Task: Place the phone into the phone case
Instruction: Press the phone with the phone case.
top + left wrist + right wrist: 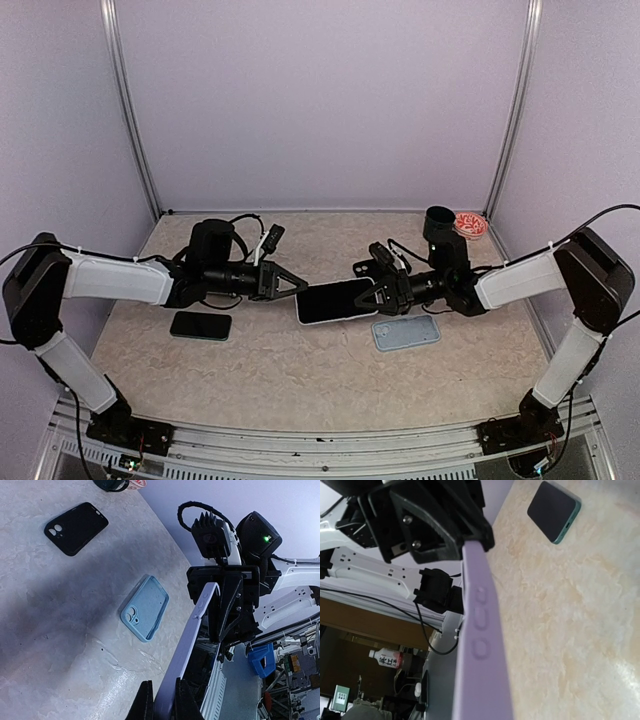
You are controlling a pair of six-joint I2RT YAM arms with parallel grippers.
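A lilac phone case (pixel 335 300) hangs just above the table's middle, held at both ends, and a black screen shows in its upper face. My left gripper (pixel 163 687) is shut on its left end, the fingers clamped on the lilac rim (pixel 187 645). At the right end my right gripper (pixel 372 296) is shut on the case too, seen gripping it in the left wrist view (pixel 220 600). In the right wrist view the case's side with its buttons (pixel 480 645) fills the foreground and hides my own fingers. A dark phone (pixel 200 325) with a teal edge lies flat on the left.
A light blue case (pixel 405 332) lies open side up under the right arm. A black case (pixel 76 527) lies farther back. A black cup (pixel 440 225) and a red-and-white dish (pixel 470 225) stand at the back right corner.
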